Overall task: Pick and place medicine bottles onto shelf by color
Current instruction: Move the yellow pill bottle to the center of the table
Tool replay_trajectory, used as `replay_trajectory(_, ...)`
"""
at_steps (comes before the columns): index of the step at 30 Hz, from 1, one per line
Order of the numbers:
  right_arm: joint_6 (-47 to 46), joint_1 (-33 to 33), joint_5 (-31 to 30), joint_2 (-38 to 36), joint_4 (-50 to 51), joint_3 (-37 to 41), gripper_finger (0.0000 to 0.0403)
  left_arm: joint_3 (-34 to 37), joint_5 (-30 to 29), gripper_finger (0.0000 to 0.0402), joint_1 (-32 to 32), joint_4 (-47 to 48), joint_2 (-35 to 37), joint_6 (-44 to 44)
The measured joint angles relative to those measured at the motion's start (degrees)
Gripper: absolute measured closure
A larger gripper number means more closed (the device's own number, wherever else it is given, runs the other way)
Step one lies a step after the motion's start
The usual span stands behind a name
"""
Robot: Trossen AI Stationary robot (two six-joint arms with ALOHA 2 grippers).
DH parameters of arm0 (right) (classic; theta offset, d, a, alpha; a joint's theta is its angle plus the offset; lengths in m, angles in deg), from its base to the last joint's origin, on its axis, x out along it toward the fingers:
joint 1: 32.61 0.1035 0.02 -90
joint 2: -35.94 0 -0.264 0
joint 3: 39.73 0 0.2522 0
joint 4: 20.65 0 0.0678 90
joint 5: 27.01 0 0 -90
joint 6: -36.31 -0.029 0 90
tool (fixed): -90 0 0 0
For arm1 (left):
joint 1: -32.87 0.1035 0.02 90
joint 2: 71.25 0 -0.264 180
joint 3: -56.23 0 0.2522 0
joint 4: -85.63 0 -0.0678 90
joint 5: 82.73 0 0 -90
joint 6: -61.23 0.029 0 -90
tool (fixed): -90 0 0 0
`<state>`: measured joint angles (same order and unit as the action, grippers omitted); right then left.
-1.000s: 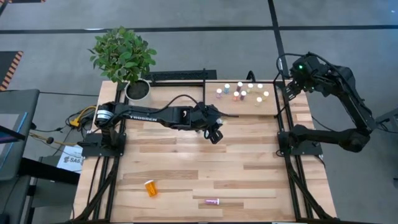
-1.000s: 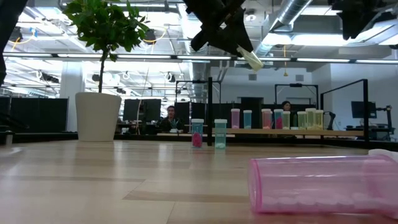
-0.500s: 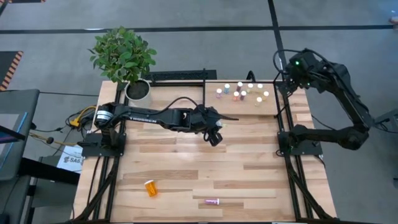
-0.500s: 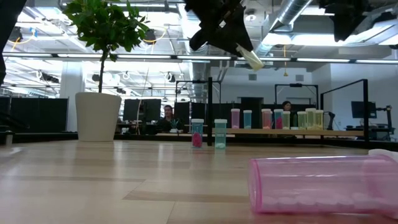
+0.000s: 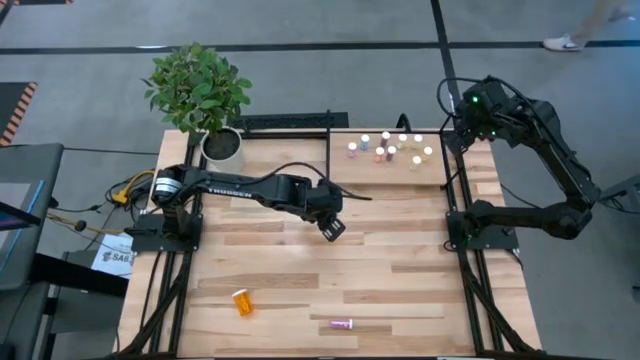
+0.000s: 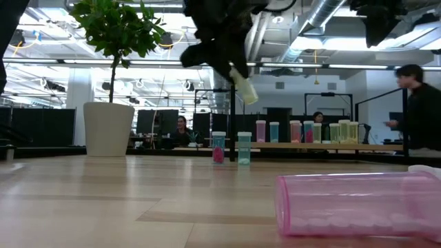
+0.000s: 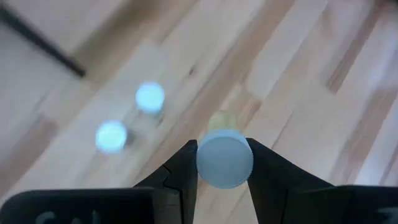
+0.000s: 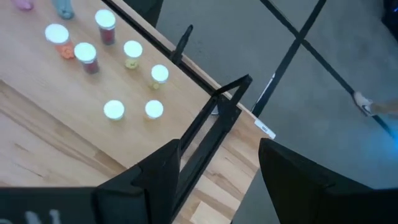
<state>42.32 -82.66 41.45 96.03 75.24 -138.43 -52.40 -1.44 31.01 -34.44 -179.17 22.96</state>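
My left gripper (image 5: 333, 228) hangs high over the middle of the table, shut on a small pale-yellow medicine bottle (image 6: 242, 84) with a white cap (image 7: 224, 158). The shelf (image 5: 338, 172), light wood in a thin black frame, lies at the table's far right. Several white-capped bottles (image 5: 391, 150) stand upright on it. My right gripper (image 8: 217, 180) is open and empty above the shelf's far right corner. A larger orange bottle (image 5: 242, 301) and a pink bottle (image 5: 342, 324) lie on their sides near the table's front edge. My left gripper pinches the bottle between its two fingers (image 7: 184, 168) at its cap end (image 7: 224, 163), one finger on each side. The fingers point down, and the bottle runs along them. The bottle's body (image 6: 244, 88) sticks out below the fingers, tilted and well clear of the table.
A potted plant (image 5: 200, 95) stands at the far left corner. The shelf's black frame posts (image 8: 211, 118) rise beside my right gripper. Two bottles (image 7: 150, 98) stand below my left gripper. A person (image 6: 420, 114) stands beyond the table at the right.
My left gripper has carried the yellow bottle a little toward the table's left and near edges and lower, and the bottle now hangs steeper. A person has come into the low view at the right.
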Motion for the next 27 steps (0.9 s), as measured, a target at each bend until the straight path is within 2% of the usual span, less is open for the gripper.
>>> replay_trajectory(9,-0.6,0.1,7.5,0.2,-2.5,0.0,0.0165,0.0,2.9,0.0306,0.0,11.1,0.0,-3.7)
replay_trajectory(17,1.6,0.1,8.4,1.8,-6.2,0.0,0.0165,1.4,2.2,0.0306,2.8,23.6,0.1,-7.5)
replay_trajectory(27,1.7,0.1,8.4,4.5,-6.0,0.0,0.0165,8.0,2.3,0.0306,8.5,18.1,0.1,-6.4)
